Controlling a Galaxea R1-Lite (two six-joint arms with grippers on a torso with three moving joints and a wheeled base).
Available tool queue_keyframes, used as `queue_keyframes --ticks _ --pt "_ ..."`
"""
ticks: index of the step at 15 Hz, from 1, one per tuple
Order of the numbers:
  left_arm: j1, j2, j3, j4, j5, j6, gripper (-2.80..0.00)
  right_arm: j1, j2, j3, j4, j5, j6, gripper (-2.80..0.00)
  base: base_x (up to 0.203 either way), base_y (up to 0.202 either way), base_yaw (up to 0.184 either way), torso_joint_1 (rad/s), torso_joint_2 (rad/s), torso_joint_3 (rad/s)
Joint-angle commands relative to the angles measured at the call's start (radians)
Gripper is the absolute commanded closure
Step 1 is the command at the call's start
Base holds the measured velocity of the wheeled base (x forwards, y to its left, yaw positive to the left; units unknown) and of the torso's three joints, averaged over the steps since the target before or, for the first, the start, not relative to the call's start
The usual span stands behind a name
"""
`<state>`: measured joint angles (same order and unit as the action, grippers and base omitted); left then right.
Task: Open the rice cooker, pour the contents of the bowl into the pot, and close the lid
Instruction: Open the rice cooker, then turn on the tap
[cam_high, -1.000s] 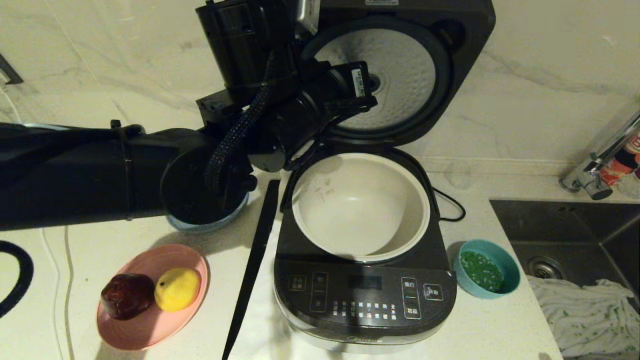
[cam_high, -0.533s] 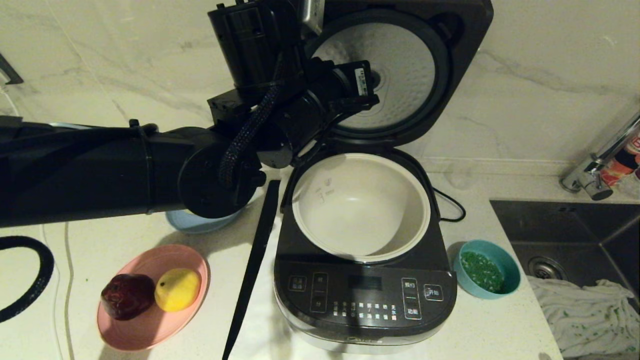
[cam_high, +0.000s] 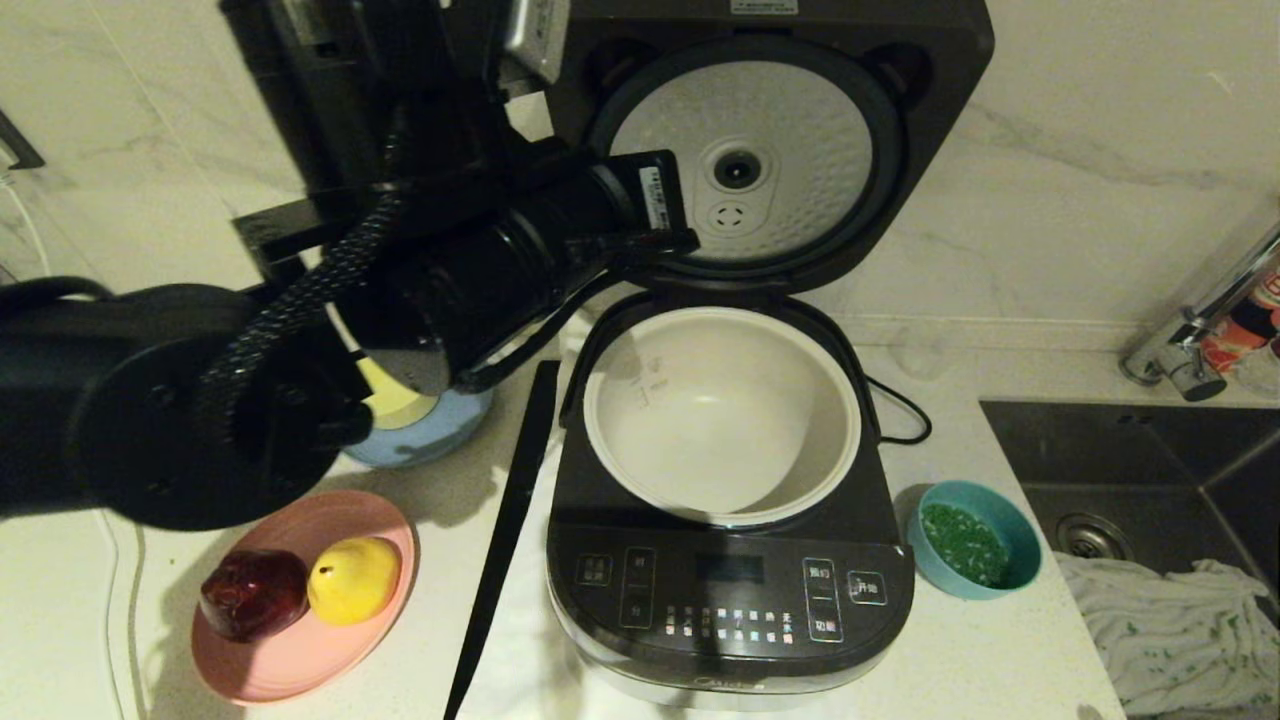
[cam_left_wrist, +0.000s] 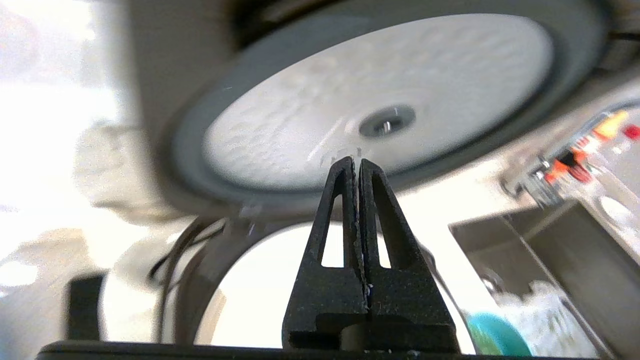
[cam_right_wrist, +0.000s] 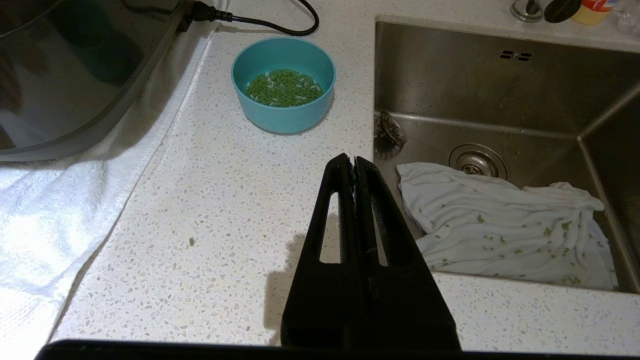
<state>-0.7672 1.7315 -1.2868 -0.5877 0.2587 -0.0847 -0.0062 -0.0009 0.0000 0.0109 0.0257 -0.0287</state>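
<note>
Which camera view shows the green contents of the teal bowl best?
The right wrist view: it looks down into the bowl from close, so the green contents show as separate bits. The head view shows them smaller, as a green patch in the bowl beside the cooker. The left wrist view shows only the bowl's blurred edge.

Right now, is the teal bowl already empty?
No, in the right wrist view the bowl on the counter holds the green contents, and the pot looks empty.
</note>
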Motion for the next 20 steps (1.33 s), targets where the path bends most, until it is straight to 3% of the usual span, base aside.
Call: queue_keyframes --ticks 1,5,8,11,16,20 --pt "-0.008 -0.201 0.136 -0.001 0.005 0.002 0.0 0.0 0.001 0.002 0.0 0.0 0.0 0.0 0.0 0.0 0.0 0.0 0.0 0.0" --pt "0.023 -0.441 0.395 -0.004 0.067 0.066 0.0 0.0 0.001 0.002 0.0 0.0 0.0 0.0 0.0 0.0 0.0 0.0 0.0 0.0" --pt "0.109 -0.627 0.567 -0.001 0.16 0.119 0.0 0.0 0.001 0.002 0.0 0.0 0.0 0.0 0.0 0.0 0.0 0.0 0.0 0.0" --pt "0.246 -0.835 0.743 0.0 0.24 0.174 0.0 0.0 0.001 0.002 0.0 0.0 0.0 0.0 0.0 0.0 0.0 0.0 0.0 0.0" --pt "0.596 -1.122 0.986 0.039 0.32 0.211 0.0 0.0 0.001 0.002 0.0 0.0 0.0 0.0 0.0 0.0 0.0 0.0 0.0 0.0" --pt "0.704 -1.335 1.115 0.151 0.351 0.212 0.0 0.0 0.001 0.002 0.0 0.0 0.0 0.0 0.0 0.0 0.0 0.0 0.0 0.0"
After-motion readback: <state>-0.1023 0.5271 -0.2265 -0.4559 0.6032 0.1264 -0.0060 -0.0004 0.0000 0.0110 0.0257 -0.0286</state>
